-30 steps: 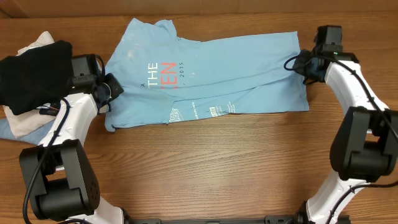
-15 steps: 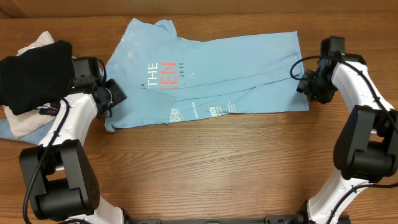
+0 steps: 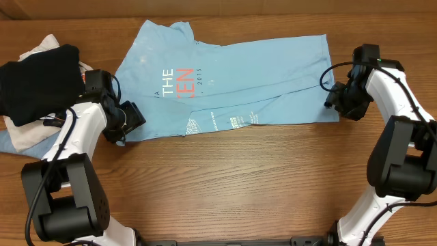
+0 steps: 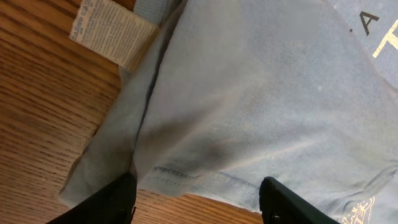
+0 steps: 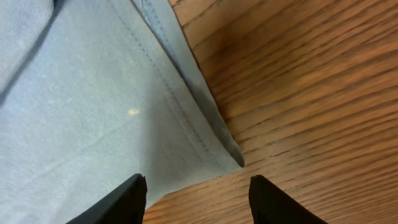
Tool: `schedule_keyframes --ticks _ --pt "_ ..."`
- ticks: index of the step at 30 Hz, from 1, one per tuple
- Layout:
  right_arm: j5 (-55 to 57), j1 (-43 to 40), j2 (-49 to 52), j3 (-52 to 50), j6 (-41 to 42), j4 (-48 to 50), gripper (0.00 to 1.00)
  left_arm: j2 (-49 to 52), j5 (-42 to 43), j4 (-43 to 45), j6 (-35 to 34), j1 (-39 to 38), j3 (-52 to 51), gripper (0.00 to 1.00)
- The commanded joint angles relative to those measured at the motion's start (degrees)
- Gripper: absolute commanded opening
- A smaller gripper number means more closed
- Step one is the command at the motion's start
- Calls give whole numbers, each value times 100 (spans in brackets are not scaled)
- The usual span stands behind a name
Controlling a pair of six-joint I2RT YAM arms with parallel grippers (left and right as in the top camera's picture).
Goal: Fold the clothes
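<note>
- The sky-blue T-shirt lay flat across the far half of the wooden table, stretched sideways between my two arms. It was partly folded, with a strip of its near side turned over so that small white logos faced up along that edge.
- Its red and white lettering sat toward the left end of the cloth.
- My left claw was down at the shirt's near left corner. In the left wrist view its fingers stood spread wide, with the stitched hem and its folded-under edge lying between them. Nothing was pinched, and I could not tell whether the tips touched the cloth.
- A white care label poked out from the cloth's edge in that same view and lay flat on the wood.
- My right claw was at the shirt's near right corner. In the right wrist view its fingers were likewise held apart — the hemmed corner lay in the gap, flat on the wood, gripped by neither finger.
- Beyond my left arm, a black garment rested on a pale cloth near the table's left end.
- A bit of blue denim showed beneath them at the picture's edge.
</note>
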Motion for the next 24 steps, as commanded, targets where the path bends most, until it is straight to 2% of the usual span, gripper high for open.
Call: schedule_keyframes --ticks 1,11,15,18,19,22,23,24 --pt "-157 7 138 -81 -42 55 57 -138 -96 9 90 -129 -26 67" --pt "-275 11 190 -654 -48 494 57 42 -490 9 90 -214 -31 68" --pt "-527 11 190 -664 -352 505 55 103 -798 22 87 -208 -31 68" --pt "-525 11 190 -688 -348 507 44 114 -968 68 90 -208 -31 68" --pt "-525 11 190 -699 -348 505 38 114 -968 81 87 -210 -31 68" --pt "-527 11 190 -763 -348 496 11 116 -984 90 87 -210 -31 68" --pt "-527 11 190 -798 -348 505 5 116 -984 87 90 -210 -33 68" --pt "-525 11 190 -809 -348 490 4 118 -984 90 90 -210 -44 68"
